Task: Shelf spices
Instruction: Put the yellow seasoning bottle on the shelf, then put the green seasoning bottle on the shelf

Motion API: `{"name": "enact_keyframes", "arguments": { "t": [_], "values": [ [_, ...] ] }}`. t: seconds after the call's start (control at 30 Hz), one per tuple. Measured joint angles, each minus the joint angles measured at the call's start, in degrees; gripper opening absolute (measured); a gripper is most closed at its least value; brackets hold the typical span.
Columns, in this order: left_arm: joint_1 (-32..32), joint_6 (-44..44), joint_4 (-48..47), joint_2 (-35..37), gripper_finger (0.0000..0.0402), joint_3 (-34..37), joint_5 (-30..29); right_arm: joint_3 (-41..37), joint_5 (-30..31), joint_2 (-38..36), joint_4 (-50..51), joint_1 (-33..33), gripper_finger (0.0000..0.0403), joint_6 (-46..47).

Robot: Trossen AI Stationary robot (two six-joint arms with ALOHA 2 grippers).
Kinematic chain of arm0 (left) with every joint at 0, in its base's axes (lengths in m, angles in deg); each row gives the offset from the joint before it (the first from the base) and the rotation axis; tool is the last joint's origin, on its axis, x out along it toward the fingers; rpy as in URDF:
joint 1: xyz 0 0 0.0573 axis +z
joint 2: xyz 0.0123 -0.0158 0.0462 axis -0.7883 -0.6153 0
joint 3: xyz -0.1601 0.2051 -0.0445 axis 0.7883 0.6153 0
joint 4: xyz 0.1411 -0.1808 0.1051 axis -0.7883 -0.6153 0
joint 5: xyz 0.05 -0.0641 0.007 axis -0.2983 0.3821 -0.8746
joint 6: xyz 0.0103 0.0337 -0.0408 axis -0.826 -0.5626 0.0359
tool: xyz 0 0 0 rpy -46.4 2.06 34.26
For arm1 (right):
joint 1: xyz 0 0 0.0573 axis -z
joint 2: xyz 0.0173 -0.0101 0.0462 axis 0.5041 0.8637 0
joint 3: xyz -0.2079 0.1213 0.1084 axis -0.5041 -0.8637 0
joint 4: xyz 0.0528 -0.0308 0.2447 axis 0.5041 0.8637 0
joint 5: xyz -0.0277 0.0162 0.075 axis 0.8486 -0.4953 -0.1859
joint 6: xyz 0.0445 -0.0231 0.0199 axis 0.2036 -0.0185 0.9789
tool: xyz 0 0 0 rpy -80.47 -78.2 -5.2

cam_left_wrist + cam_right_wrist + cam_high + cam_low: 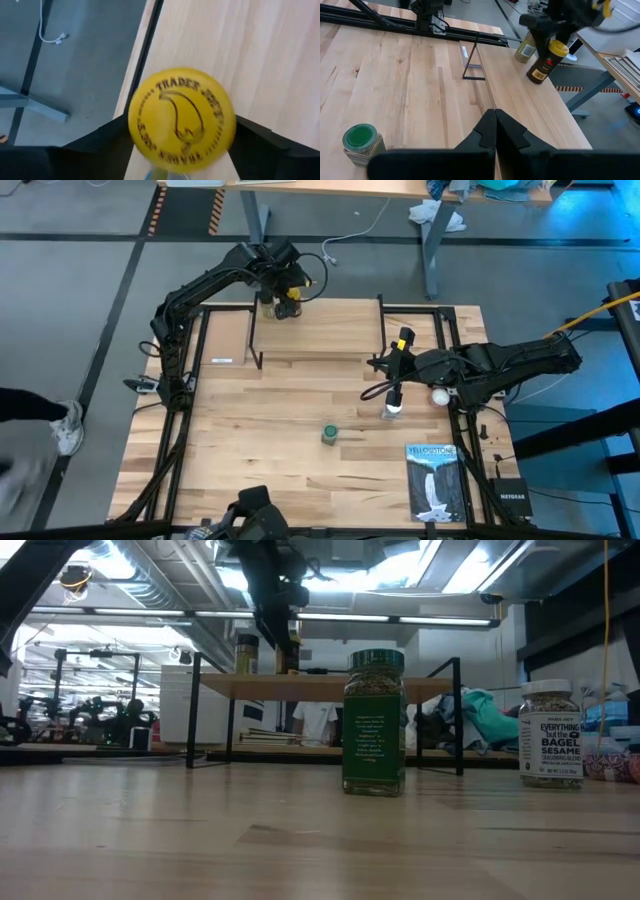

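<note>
The shelf (320,330) stands at the far middle of the table. My left gripper (287,302) is over its far left corner, open round an amber jar with a yellow lid (182,120), also seen in the right wrist view (546,64). Beside it a dark-lidded jar (246,653) stands upright on the plank. A green jar (330,434) and a white-lidded jar (392,408) stand upright on the tabletop. My right gripper (378,366) hangs shut and empty above the table, right of the shelf. My left gripper has the yellow-lidded jar between its two fingers (112,142), one on each side of the jar's upper part just below the lid (554,52). The fingers come from above, slanting down. The jar stands upright on the shelf's plank.
A blue-and-white book (435,480) lies flat at the table's near right corner. The shelf's plank (530,100) has bare room to the right of the two jars. Black frame rails (185,380) run along the table's left and right edges.
</note>
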Motion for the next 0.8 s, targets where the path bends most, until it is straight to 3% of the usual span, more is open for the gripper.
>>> {"name": "enact_keyframes", "arguments": {
  "t": [0.47, 0.8],
  "values": [
    [-2.19, 0.24, 0.71, 0.2, 0.0288, -1.03, -1.84, 0.0, -0.46, 0.0, 0.13, 0.0, 0.0001, 0.0],
    [-2.49, -0.11, 0.7, 0.29, 0.0289, -7.15, -2.46, 0.0, -0.44, -0.02, 1.03, 0.0, 0.0001, 0.37]
  ]
}}
